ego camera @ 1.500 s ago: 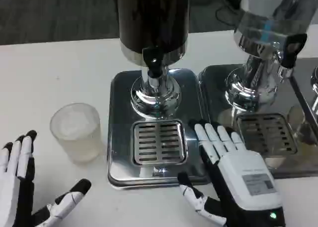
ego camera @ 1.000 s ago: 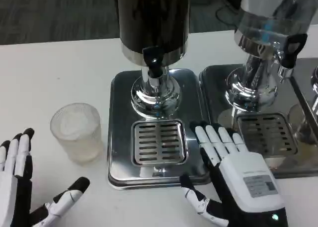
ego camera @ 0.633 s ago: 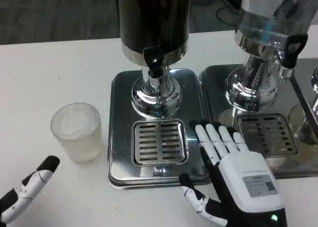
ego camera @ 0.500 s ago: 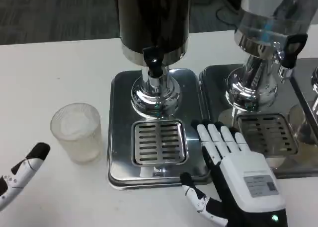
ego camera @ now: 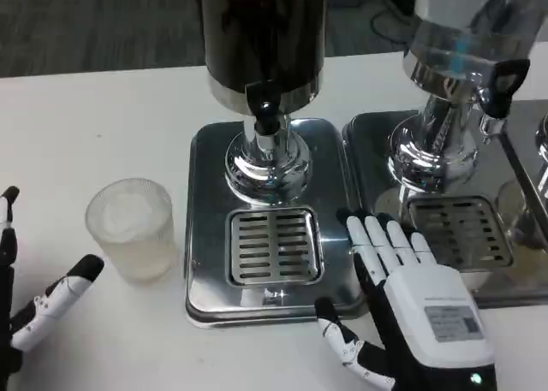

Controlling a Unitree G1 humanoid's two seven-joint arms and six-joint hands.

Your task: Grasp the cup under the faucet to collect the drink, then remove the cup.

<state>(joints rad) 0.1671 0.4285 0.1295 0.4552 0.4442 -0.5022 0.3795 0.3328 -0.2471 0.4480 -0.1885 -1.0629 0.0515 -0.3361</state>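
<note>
Left hand [ego camera: 26, 301] slightly higher now, beside frosted, upright cup [ego camera: 132, 228].

Your head view is evenly and brightly lit from overhead. Shadows on the white table [ego camera: 103, 117] are soft and faint. Strong glare sits on the chrome base [ego camera: 267, 164] just beyond the right hand's [ego camera: 419, 310] fingertips, and on the steel tray [ego camera: 205, 263] beside them. The frame is slightly soft overall. The dark tank [ego camera: 261, 27] shows almost no detail.
</note>
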